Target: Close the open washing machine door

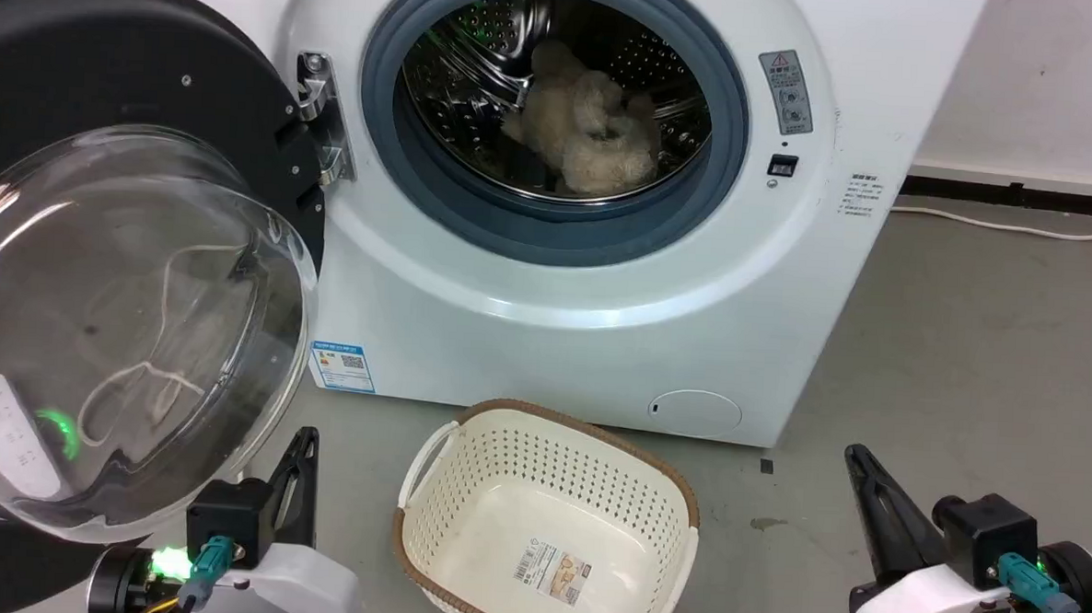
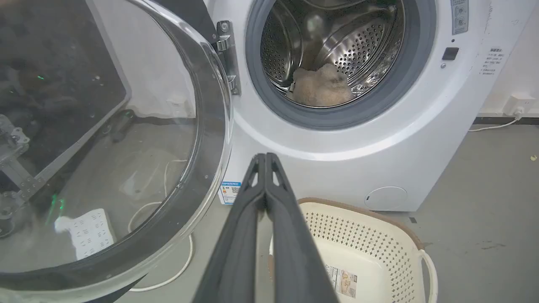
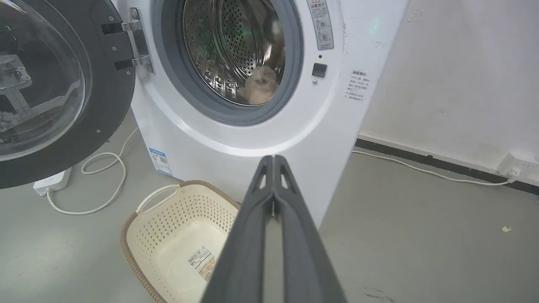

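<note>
Cream perforated basket (image 1: pixel 549 459) and white cable (image 3: pixel 421 170) on grey floor (image 1: pixel 967 380)

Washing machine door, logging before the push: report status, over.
Left tool shut, right tool shut, both empty. Washing machine door wide open, untouched. Cream basket on floor in front, seemingly below door's swing.

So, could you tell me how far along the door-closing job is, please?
Done: nothing yet; the washing machine door stands wide open. In hand: nothing; the left gripper and right gripper are shut, touching nothing. Left: swing the door shut against the washing machine.
</note>
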